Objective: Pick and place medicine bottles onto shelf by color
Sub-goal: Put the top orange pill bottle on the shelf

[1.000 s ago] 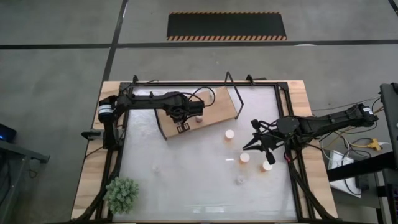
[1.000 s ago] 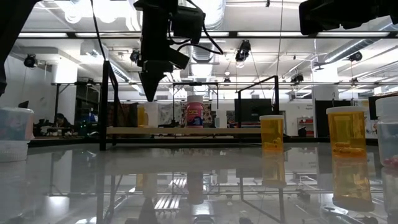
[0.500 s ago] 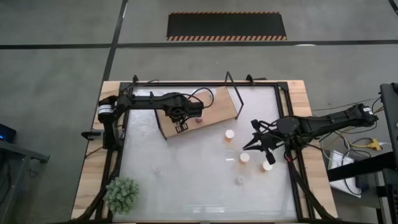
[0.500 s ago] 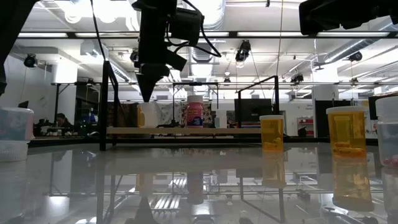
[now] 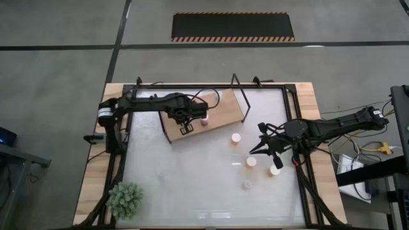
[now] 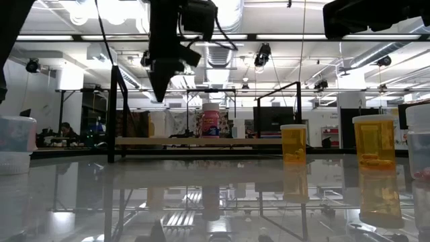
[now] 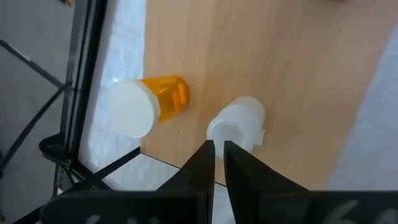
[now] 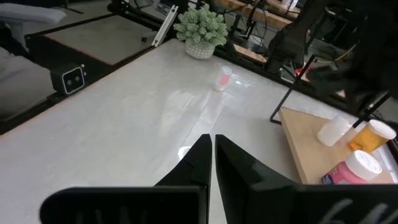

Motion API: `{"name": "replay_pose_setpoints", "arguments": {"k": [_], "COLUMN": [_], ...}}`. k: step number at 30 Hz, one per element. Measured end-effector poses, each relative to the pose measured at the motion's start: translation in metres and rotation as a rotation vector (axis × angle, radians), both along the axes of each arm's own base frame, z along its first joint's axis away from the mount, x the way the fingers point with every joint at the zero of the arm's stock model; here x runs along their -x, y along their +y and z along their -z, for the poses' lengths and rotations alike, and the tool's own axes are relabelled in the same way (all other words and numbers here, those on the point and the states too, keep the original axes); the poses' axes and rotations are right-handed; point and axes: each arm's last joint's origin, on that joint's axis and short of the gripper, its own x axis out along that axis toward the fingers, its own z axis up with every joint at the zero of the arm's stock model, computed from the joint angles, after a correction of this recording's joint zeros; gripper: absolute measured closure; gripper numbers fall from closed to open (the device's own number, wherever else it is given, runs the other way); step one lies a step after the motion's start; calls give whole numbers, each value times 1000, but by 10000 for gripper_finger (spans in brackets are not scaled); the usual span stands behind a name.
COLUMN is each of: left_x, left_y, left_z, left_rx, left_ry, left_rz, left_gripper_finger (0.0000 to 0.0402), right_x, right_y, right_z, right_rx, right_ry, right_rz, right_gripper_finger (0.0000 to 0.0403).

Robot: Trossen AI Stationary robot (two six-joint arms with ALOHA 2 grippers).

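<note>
On the shelf (image 5: pixel 211 110), which lies slanted near the counter's far edge, three medicine bottles are already set: an orange bottle (image 7: pixel 146 107) at the shelf's end by its black wire frame, a whitish bottle (image 7: pixel 237 123) just beside it, and a pink-purple bottle (image 5: pixel 204 121) a little further along the board, all upright on their bases with white caps up. The left gripper (image 5: pixel 186 130) hangs above that end of the shelf with its fingers pressed together and nothing between them; in its wrist view the whitish bottle sits almost straight under the fingertips and the orange one just off to the side. The bottles not yet placed stand well apart from that arm, toward the counter's right edge: one white-capped bottle (image 5: pixel 236 137) in the middle, an orange one (image 5: pixel 251 161) and another (image 5: pixel 275 170) nearer the right edge, and a pale one (image 5: pixel 246 184) toward the near edge. A faint clear bottle (image 5: pixel 160 172) stands alone toward the near left. The right gripper (image 5: pixel 262 147), also closed and empty, hovers among the right-hand group, clearly the nearer arm to them; the orange bottle lies just toward the near edge from its tips, long axis vertical, so a grasp would likely need the fingers spread first and brought down around the cap.
</note>
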Motion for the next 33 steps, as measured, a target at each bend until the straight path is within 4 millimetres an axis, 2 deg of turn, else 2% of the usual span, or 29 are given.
{"name": "replay_pose_setpoints", "arguments": {"k": [4, 6, 11, 14, 18, 22, 27, 33], "left_x": [3, 3, 7, 14, 29, 45, 61, 78], "left_y": [-16, -29, -71, -93, -115, -126, -128, -124], "left_z": [-22, -37, -66, -73, -68, -56, -47, -40], "left_rx": [-29, -47, -90, -121, -151, -162, -217, -303], "left_ry": [-102, -217, -476, -615, -773, -906, -1033, -1125], "left_rz": [41, 99, 342, 484, 609, 656, 719, 771], "left_gripper_finger": [385, 385, 385, 385, 385, 385, 385, 385], "right_x": [-1, -4, -17, -28, -45, -64, -85, -109], "right_y": [0, 0, -2, -2, 1, 3, 1, -11], "right_z": [0, 0, 2, -2, -14, -23, -31, -25], "right_rx": [-75, -123, -146, -122, -97, -55, 34, 112], "right_ry": [21, 25, 33, 43, 91, 194, 370, 623], "right_rz": [26, 61, 228, 291, 326, 355, 431, 489], "right_gripper_finger": [390, 390, 378, 354, 305, 251, 193, 139]}}
